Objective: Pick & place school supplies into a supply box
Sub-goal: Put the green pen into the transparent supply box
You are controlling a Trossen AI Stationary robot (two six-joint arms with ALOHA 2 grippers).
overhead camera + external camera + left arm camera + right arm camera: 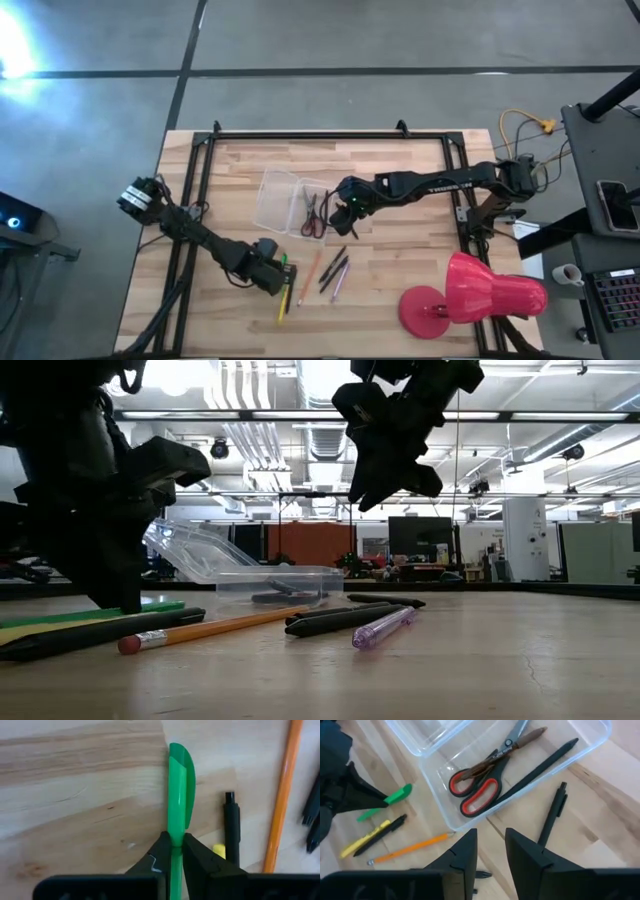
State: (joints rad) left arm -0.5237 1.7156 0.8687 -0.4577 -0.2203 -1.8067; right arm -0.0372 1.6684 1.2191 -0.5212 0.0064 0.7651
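Smooth green plastic pen (176, 795): clamped on the wooden table (400, 200) between closed left gripper (172, 845) fingers. Clear rectangular supply box (530, 775): red-handled scissors (485, 780) contained. Right gripper (490, 850): parted, empty, above.

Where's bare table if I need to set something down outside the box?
Bare wood lies left of the box, and between the pens and the lamp. Crowded: in front of the box, where the pencil, pens and left gripper on the green pen cluster.
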